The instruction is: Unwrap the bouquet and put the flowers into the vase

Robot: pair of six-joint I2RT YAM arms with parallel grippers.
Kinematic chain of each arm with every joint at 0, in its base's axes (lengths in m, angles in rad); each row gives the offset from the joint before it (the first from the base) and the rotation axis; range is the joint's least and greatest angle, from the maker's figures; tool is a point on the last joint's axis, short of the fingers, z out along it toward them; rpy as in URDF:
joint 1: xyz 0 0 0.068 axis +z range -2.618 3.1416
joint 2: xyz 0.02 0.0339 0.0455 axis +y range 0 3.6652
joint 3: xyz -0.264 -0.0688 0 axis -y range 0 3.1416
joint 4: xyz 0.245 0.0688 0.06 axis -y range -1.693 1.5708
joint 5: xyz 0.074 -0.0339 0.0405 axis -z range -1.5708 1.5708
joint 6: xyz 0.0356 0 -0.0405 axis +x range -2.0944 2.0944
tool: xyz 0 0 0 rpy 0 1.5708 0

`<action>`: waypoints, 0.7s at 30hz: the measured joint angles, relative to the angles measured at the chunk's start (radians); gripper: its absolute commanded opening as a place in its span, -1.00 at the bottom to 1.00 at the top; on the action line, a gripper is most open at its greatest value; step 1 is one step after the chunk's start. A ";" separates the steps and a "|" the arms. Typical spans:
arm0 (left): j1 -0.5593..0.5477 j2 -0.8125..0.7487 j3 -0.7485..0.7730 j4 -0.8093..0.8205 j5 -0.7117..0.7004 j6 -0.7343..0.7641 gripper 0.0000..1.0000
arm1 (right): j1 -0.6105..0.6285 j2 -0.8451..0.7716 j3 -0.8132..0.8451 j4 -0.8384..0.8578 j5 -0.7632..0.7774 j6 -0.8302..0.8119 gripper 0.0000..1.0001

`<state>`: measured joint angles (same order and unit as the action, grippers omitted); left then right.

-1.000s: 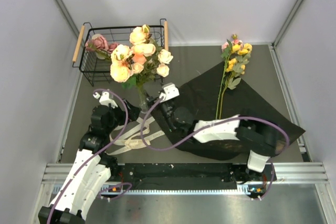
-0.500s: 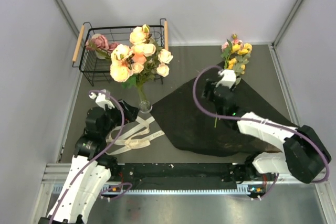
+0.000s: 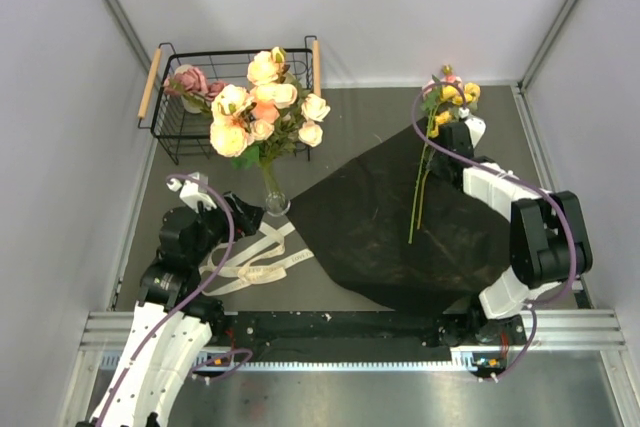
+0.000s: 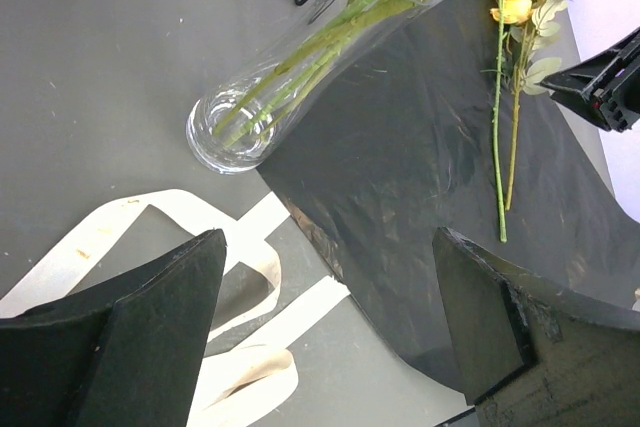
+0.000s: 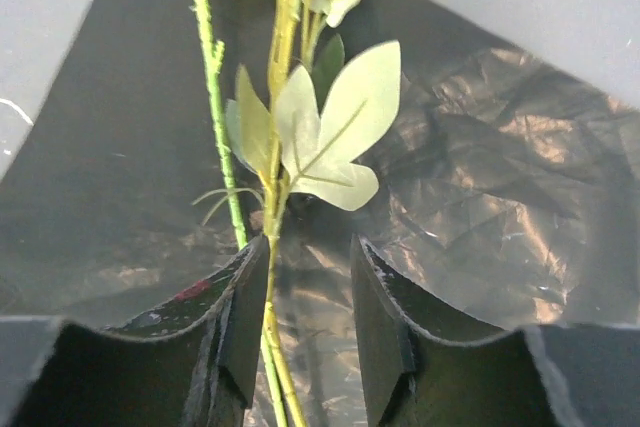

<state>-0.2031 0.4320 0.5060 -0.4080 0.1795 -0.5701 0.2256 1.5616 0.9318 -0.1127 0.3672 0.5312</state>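
I count one vase (image 3: 272, 197) at ten o'clock holding most flowers (image 3: 262, 107), and two stems (image 3: 421, 182) on black paper (image 3: 370, 237) at one o'clock. My left pincer (image 4: 328, 242) gapes empty; the right pincer (image 5: 310, 247) straddles those stems, unclamped, with their blooms cropped in its wrist view.

Grey table (image 3: 370, 117), wire basket (image 3: 175, 129), glass vase (image 3: 272, 193), cream ribbon (image 3: 255, 258), black paper (image 3: 370, 237)

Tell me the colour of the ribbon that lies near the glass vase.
Cream, with lettering. The ribbon shows best in the left wrist view.
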 measured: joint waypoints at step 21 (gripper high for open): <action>0.000 0.000 0.000 -0.020 0.007 -0.003 0.80 | -0.065 0.446 0.577 -0.164 -0.196 -0.097 -0.07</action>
<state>-0.2031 0.4320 0.5060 -0.4282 0.1867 -0.5735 0.1604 2.0079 1.5089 -0.2771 0.1715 0.4347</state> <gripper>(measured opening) 0.899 0.459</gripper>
